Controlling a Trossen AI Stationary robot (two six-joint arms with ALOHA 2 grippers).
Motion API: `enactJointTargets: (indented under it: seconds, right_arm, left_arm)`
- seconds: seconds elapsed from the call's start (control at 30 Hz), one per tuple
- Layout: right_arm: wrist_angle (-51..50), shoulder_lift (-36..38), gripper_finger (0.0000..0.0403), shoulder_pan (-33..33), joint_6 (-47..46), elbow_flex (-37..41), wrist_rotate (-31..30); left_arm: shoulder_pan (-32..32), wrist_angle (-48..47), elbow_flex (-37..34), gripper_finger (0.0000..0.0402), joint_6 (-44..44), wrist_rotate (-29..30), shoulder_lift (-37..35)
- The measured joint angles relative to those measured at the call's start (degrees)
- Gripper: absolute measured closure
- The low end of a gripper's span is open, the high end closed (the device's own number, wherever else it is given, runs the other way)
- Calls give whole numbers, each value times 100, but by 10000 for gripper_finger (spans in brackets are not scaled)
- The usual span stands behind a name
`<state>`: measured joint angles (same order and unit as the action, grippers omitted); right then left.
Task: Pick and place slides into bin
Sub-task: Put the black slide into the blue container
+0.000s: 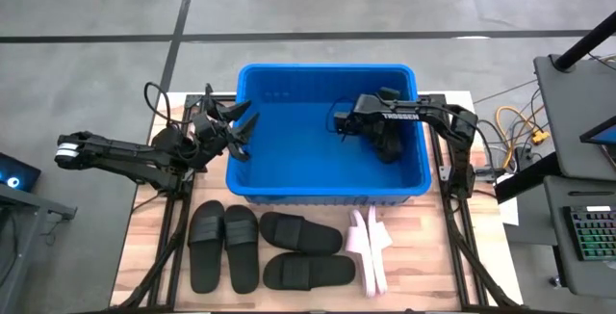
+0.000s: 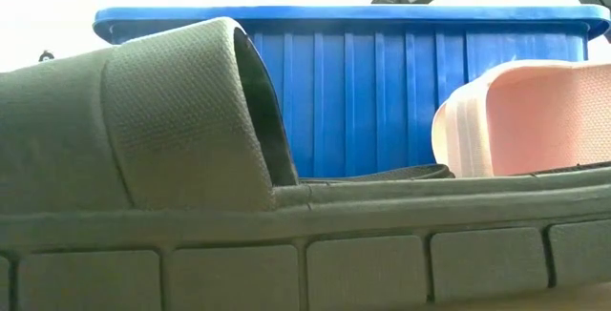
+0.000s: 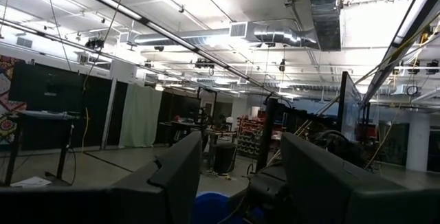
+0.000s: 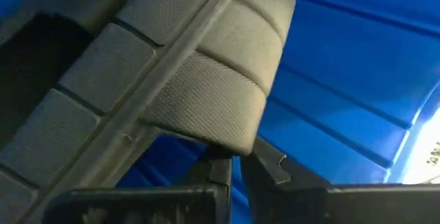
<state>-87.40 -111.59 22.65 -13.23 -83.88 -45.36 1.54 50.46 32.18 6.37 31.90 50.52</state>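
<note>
Right tool (image 1: 385,141) inside bin (image 1: 327,191), fingers closed on a black slide (image 4: 199,80) held above the bin floor. Left tool (image 1: 236,131) partly open, empty, at bin's left rim. Four black slides (image 1: 260,247) and pink pair (image 1: 369,247) on tabletop (image 1: 423,256).

"TROSSEN" in white on right arm (image 1: 409,115) over the bin (image 1: 327,191); no other legible txt.

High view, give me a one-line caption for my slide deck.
Right hand holds a black slide inside the blue bin; left hand waits at its rim; six slides remain on the table.
</note>
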Motion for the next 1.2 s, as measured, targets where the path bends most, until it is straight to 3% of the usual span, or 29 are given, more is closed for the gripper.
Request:
enactJointTargets:
  seconds: [0.43, 0.7, 0.9, 1.2]
  right_arm:
    - [-257, 50, 249, 83, 179, -310, 462]
    - [-255, 55, 212, 83, 386, -310, 449]
    - [-217, 55, 240, 92, 931, -310, 423]
    - [-267, 55, 384, 101, 1015, -310, 478]
  left_arm:
    - [0, -3, 0, 217, 1, -13, 9]
    - [0, -9, -4, 217, 2, -22, 33]
    - [0, -9, -4, 217, 2, -20, 49]
    - [0, -35, -5, 217, 2, -20, 70]
